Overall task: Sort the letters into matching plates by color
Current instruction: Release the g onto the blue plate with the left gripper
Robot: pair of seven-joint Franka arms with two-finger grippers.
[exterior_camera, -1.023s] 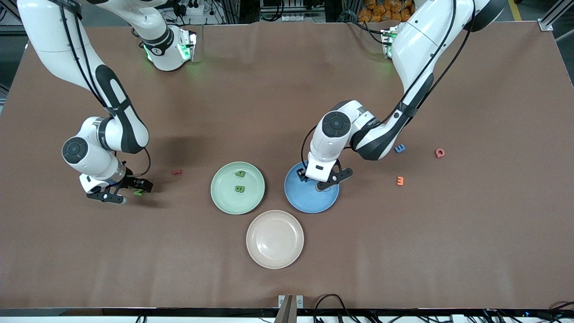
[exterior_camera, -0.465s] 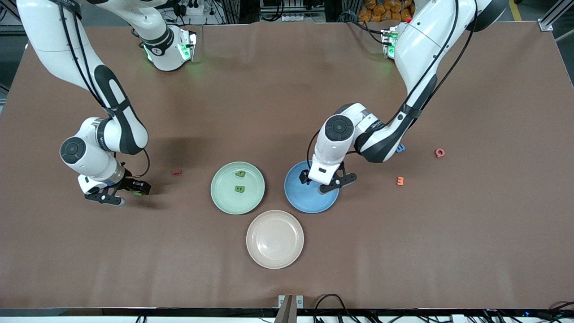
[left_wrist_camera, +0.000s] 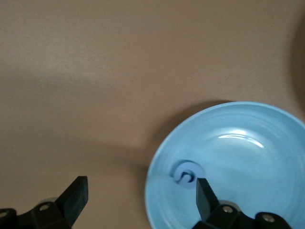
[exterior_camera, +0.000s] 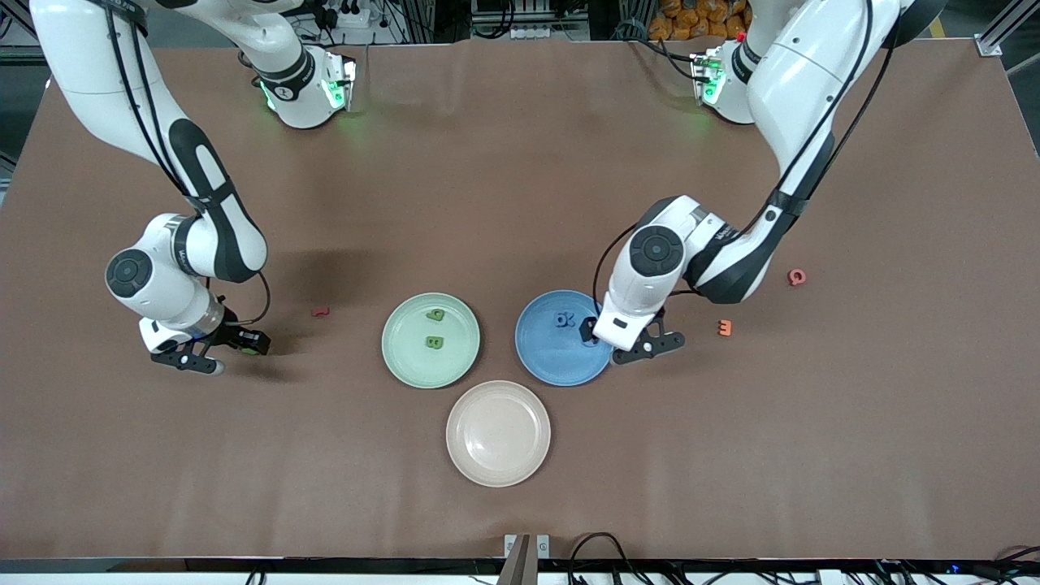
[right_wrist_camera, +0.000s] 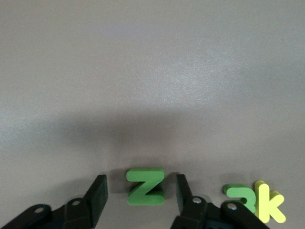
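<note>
My right gripper (exterior_camera: 213, 351) is low at the table, open, its fingers either side of a green letter Z (right_wrist_camera: 146, 186) without touching it; it also shows in the right wrist view (right_wrist_camera: 140, 196). My left gripper (exterior_camera: 624, 341) is open and empty over the blue plate's (exterior_camera: 544, 361) rim toward the left arm's end; it also shows in the left wrist view (left_wrist_camera: 140, 195). Blue letters (exterior_camera: 565, 319) lie in that plate, one round (left_wrist_camera: 187, 172). The pale green plate (exterior_camera: 406, 366) holds two green letters (exterior_camera: 435, 342). The beige plate (exterior_camera: 498, 463) holds nothing.
A green letter (right_wrist_camera: 240, 196) and a yellow k (right_wrist_camera: 270, 208) lie beside the Z. A red letter (exterior_camera: 321, 311) lies between the right gripper and the green plate. An orange letter (exterior_camera: 725, 327) and a red one (exterior_camera: 797, 277) lie toward the left arm's end.
My left gripper has moved off the middle of the blue plate toward the left arm's end, uncovering blue letters in it. My right gripper has shifted slightly around the green Z.
</note>
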